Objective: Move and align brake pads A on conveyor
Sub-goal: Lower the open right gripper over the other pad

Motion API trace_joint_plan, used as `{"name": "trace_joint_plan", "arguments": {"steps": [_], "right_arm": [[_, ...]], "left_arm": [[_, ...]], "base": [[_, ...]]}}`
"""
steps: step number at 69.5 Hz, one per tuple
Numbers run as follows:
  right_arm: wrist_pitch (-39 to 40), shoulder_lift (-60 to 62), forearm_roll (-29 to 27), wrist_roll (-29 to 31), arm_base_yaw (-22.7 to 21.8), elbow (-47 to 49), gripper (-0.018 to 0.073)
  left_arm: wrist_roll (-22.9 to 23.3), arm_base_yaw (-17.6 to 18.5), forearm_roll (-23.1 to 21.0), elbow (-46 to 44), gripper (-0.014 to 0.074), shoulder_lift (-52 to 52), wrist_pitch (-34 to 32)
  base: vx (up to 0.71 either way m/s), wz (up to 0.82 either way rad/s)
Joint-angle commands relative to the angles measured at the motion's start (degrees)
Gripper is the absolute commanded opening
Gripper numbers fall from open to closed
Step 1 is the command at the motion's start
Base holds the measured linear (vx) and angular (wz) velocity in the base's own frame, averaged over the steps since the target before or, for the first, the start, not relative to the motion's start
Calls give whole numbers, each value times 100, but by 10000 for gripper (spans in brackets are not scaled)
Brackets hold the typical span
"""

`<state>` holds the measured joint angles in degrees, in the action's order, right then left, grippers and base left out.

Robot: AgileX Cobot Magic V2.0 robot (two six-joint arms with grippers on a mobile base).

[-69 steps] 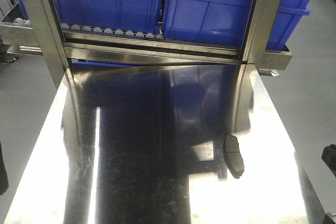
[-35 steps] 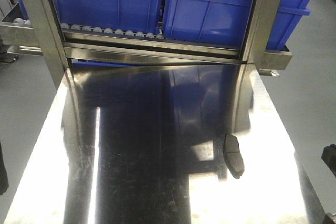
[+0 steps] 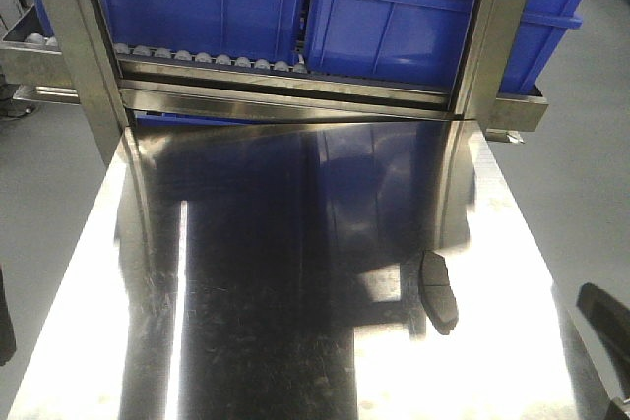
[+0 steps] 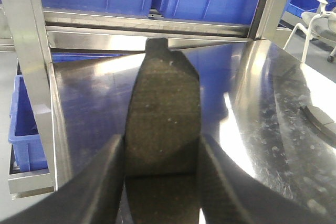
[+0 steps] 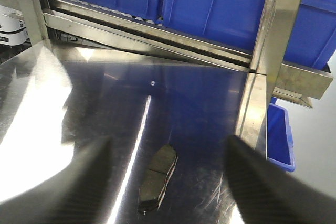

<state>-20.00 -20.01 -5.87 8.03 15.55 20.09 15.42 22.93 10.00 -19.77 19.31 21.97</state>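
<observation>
Right gripper (image 5: 168, 141) opened; brake pad (image 3: 439, 290) unmoved.

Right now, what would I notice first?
The big blue bins at the back. Then the shiny table, with one dark pad lying near its right edge. Up close, the left gripper pinches another pad.

Shiny steel tabletop (image 3: 295, 341), blue bins (image 3: 197, 2) on roller rack (image 3: 207, 58), perhaps a white chair (image 4: 321, 19)
</observation>
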Motion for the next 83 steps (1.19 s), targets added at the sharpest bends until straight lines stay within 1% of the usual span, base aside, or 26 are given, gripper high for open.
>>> {"name": "trace_joint_plan", "arguments": {"steps": [1,3,4,15,22,34,54,70,83], "right_arm": [[461,-32,20,84,-11,166,694],[454,-32,19,84,-11,166,729],[454,-32,19,84,-11,166,732],[728,-117,-25,-83,-11,191,715],[676,-709,-25,-418,-16,476,705],[98,-2356,-19,-803,-16,1334,695],[-953,-4749,-19,-1005,-11,2592,668],[-1959,-6361,-24,-1125,-11,3666,656],[-2265,-7339,-24,-1136,-11,4305,646]], "left_arm": [[11,36,29,-168,73,33,-559],[11,36,29,-168,73,33,-559],[11,36,29,-168,73,33,-559],[11,36,29,-168,73,33,-559],[11,36,29,-168,73,33,-559],[11,36,29,-168,73,33,-559],[11,36,29,-168,73,33,-559],[11,36,29,-168,73,33,-559],[11,36,29,-168,73,33,-559]], "base": [[0,0],[0,0],[0,0],[0,0],[0,0],[0,0],[0,0],[0,0],[0,0]]}}
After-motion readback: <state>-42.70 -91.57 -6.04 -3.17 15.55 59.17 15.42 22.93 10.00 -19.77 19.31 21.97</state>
